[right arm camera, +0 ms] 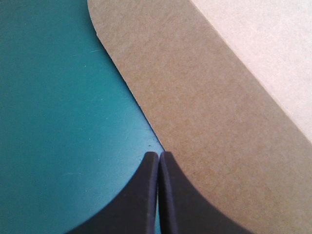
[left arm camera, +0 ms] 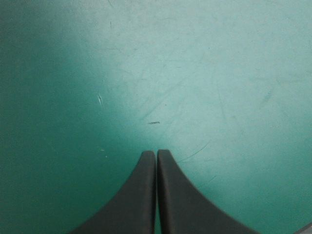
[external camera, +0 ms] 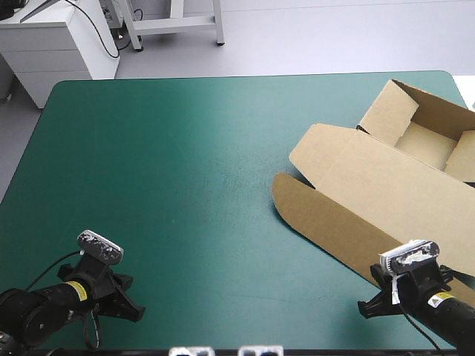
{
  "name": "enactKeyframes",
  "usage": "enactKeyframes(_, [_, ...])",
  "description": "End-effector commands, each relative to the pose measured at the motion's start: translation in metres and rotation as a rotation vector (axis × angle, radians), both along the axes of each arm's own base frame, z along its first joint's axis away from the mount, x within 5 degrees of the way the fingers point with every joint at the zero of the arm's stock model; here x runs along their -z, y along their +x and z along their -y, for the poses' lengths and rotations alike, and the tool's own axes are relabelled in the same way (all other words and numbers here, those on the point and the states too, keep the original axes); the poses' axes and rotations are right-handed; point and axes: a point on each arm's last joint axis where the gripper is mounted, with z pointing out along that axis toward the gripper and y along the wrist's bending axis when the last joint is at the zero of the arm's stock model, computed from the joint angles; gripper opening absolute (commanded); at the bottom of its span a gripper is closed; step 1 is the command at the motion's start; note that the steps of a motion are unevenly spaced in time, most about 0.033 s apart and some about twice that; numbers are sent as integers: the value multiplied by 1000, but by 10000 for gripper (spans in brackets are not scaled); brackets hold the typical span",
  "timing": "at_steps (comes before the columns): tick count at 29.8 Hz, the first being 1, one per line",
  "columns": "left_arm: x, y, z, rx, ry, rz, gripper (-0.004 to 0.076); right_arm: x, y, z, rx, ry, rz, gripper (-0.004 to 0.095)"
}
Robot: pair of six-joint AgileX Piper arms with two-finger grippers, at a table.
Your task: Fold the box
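Both pressed together, empty; left gripper [left arm camera: 156, 152] idles, right gripper [right arm camera: 158, 155] at the box [external camera: 386, 193]'s flap edge may shove it away.

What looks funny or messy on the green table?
Only the brown box looks odd: it lies slanted on the teal-green table, toward its right side, tray walls up, lid flat, running out of view. No tear or spill shows. The right end effector is shut, at the lid flap's long straight edge.
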Motion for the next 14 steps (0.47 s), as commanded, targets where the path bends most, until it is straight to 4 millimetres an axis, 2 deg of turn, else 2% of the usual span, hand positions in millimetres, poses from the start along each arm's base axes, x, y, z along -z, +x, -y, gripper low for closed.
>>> enactKeyframes(1, [-4, 3, 3, -6, -50, 45, -8, -9, 1, 0, 15, 16, 88, -14])
enactKeyframes(14, [-2, 2, 3, 5, -40, 35, -8, -9, 1, 0, 34, 26, 103, -14])
